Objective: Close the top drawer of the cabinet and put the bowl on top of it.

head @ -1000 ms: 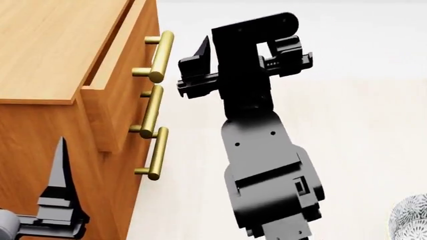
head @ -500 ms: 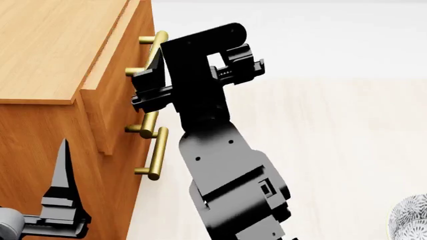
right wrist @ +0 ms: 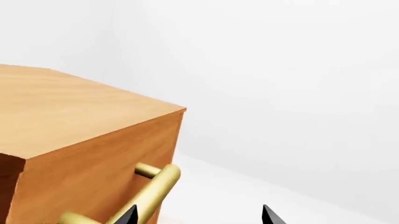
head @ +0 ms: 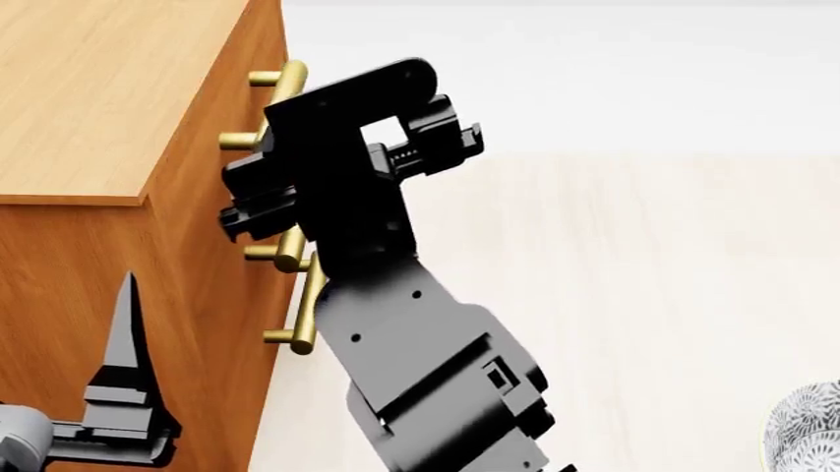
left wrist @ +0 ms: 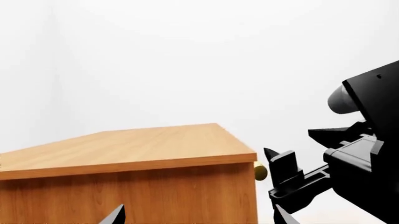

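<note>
The orange-brown cabinet (head: 105, 88) fills the head view's left. Its top drawer (head: 256, 59) sits flush with the cabinet's front, brass handle (head: 278, 88) sticking out. My right gripper (head: 252, 192) is up against the drawer fronts just below that handle. In its wrist view it (right wrist: 199, 217) is open, one fingertip beside the handle (right wrist: 153, 191), nothing between the jaws. My left gripper (left wrist: 198, 217) is open too, facing the cabinet's side (left wrist: 124, 196); one finger (head: 125, 344) shows low at the left. Only an edge of the patterned bowl (head: 808, 433) shows, at the bottom right corner.
Two lower brass handles (head: 299, 295) stick out under the right wrist. The right arm (head: 434, 374) crosses the middle of the head view. Pale floor (head: 630, 275) spreads to the right of the cabinet, with a white wall behind.
My right gripper moved left against the drawer fronts, and the top drawer slid in until flush with the cabinet. The left gripper stayed put.
</note>
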Controlling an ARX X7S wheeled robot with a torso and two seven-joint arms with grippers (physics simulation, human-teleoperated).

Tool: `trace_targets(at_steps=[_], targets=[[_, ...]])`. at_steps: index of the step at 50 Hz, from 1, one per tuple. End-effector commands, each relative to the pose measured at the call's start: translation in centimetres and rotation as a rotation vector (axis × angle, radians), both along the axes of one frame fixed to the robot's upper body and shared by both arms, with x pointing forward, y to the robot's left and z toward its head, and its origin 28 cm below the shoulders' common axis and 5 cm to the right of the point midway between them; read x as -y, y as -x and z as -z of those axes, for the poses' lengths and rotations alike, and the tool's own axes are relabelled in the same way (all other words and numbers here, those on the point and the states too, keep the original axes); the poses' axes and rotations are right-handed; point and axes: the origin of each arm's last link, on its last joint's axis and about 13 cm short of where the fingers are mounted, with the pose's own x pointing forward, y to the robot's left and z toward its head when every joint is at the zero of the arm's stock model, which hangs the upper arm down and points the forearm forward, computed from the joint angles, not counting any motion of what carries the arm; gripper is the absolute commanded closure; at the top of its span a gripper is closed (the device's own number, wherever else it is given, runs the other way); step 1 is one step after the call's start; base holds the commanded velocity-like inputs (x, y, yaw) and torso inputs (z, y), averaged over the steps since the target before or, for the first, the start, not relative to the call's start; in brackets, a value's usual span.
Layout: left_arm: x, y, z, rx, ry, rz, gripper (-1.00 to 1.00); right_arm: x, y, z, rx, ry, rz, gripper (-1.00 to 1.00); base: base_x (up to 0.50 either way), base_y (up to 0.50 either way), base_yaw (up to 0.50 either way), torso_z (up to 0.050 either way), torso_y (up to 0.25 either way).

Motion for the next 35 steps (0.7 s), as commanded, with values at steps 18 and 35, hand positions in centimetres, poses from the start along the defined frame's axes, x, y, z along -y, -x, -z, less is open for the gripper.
trace_targets(at_steps=[18, 35], targets=[[-0.2, -0.2, 0.3, -0.011, 0.006, -0.003, -1.0, 7.5, 5.5, -6.6, 0.075, 0.202, 0.037, -1.0, 0.0, 0.0, 0.0, 0.0, 0.0], [-0.2, -0.7, 0.8, -0.023, 0.006, -0.001, -1.0, 14.1, 10.4, -9.1, 0.07, 0.382, 0.196, -1.0, 0.0, 0.0, 0.0, 0.0, 0.0]])
